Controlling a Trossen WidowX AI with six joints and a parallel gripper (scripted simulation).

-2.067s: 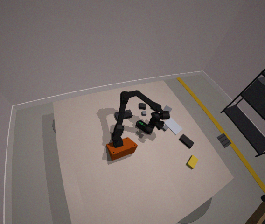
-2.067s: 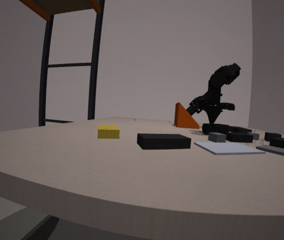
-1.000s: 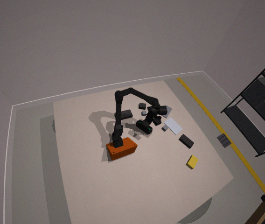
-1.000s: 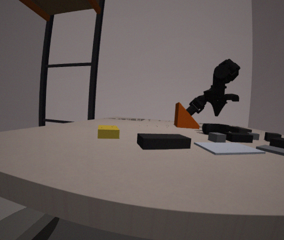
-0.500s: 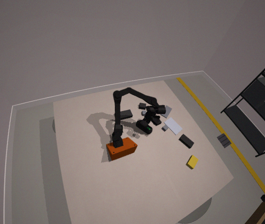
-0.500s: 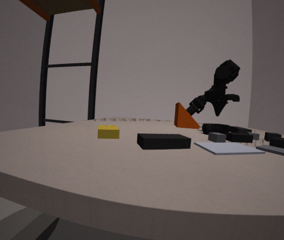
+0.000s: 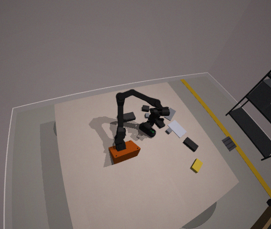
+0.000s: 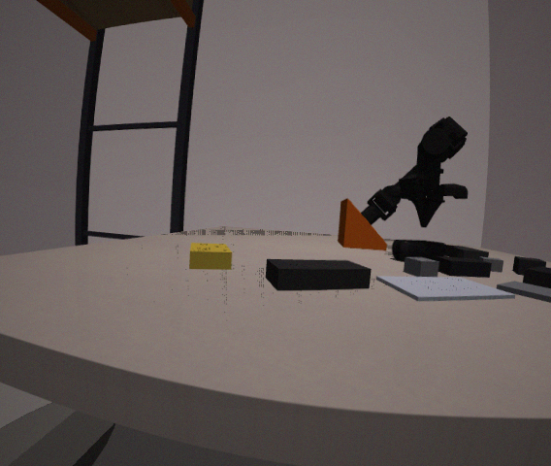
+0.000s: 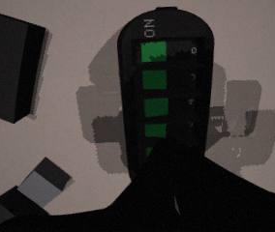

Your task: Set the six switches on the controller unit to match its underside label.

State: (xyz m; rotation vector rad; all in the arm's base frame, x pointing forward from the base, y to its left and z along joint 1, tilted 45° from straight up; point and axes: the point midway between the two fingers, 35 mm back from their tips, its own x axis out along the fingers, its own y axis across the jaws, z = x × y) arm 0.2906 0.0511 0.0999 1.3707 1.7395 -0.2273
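Note:
The dark grey controller unit (image 7: 142, 128) (image 8: 405, 249) (image 9: 176, 28) lies flat on the bench, switch side up, below the arm. In the wrist view "ON" is printed at its far end, beside the green ends on the left; numbers run along the right. The far switch's green end (image 9: 153, 51) looks brighter than the several darker green ones nearer. The nearest switches are partly or wholly hidden by the fingers; exact rocker tilts are hard to tell. The underside label is hidden. My gripper (image 8: 424, 223) (image 9: 165, 145) is shut and empty, raised above the bench and clear of the unit.
Beyond the unit are a white plate (image 7: 177, 129) (image 8: 446, 288), a grey plate (image 7: 171, 114) and small grey and dark blocks. A dark block (image 7: 130, 116) (image 9: 3, 68) lies to one side. Another black block (image 7: 190, 144) (image 8: 318, 276) and a yellow block (image 7: 196, 165) (image 8: 210, 258) lie farther off.

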